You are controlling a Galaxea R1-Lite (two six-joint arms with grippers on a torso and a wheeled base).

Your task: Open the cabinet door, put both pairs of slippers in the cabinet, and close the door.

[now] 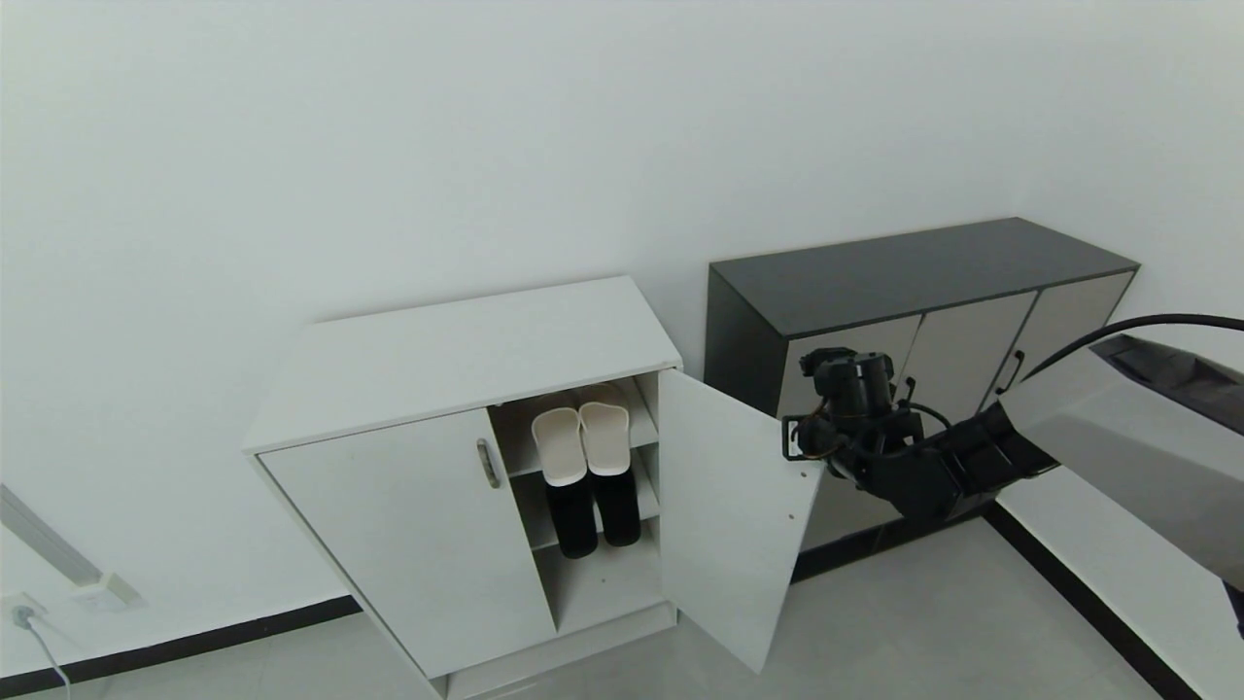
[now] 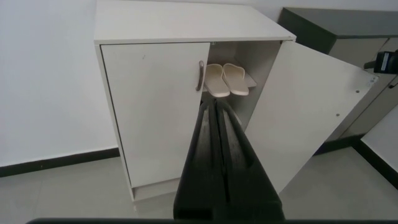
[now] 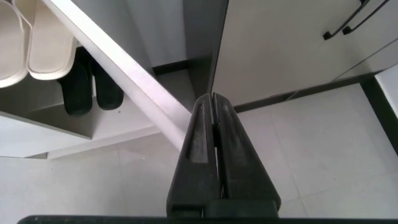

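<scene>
Sideboard, wall, floor
A dark-topped sideboard (image 1: 914, 272) stands against the white wall (image 1: 389, 146) on pale floor (image 1: 923, 622); a socket (image 1: 19, 611) sits low, far left.

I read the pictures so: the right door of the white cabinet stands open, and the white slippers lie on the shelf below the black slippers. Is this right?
Not quite. The white slippers lie on the shelf above the black slippers, not below them; the head view shows it. The right door of the white cabinet does stand open.
</scene>
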